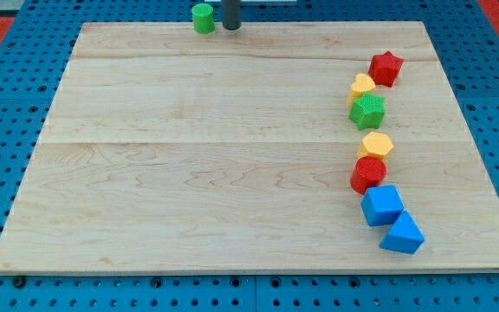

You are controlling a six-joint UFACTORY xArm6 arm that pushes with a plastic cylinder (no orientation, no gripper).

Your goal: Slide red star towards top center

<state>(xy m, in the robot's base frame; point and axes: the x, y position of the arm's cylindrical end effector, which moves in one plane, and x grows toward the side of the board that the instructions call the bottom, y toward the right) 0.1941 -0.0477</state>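
Note:
The red star lies near the board's right side, toward the view's top. My tip rests at the board's top edge near the centre, far left of the star. A green cylinder stands just left of the tip, close beside it.
Below the star a curved line of blocks runs down the right side: a yellow block, a green star, a yellow hexagon, a red cylinder-like block, a blue cube and a blue wedge. The wooden board lies on blue pegboard.

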